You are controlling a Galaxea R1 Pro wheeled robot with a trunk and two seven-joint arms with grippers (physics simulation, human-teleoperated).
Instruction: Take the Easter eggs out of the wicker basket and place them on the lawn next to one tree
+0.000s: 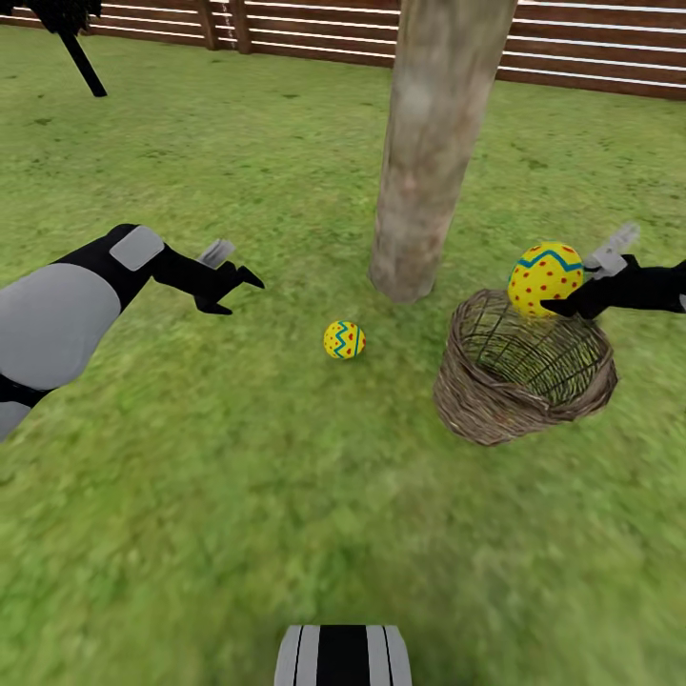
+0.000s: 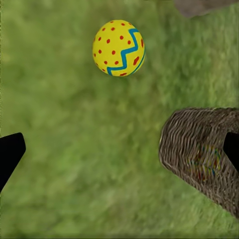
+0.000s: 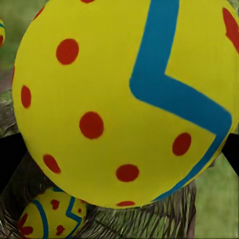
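Note:
One Easter egg (image 1: 344,340) (image 2: 118,48), yellow with a blue zigzag and red dots, lies on the lawn (image 1: 238,495) close to the tree (image 1: 424,162) trunk's base. My right gripper (image 1: 560,291) (image 3: 122,154) is shut on a second egg (image 1: 544,276) (image 3: 124,99), held just above the rim of the wicker basket (image 1: 524,372) (image 2: 199,149). A third egg (image 3: 50,216) lies inside the basket beneath it. My left gripper (image 1: 233,284) (image 2: 119,149) hangs open over the grass, left of the lying egg, with nothing between its fingers.
A brown slatted fence (image 1: 591,48) runs along the back behind the tree. A dark leaning trunk (image 1: 81,57) stands at the far left. Grass spreads wide to the left and in front of the tree. My base (image 1: 343,655) shows at the bottom edge.

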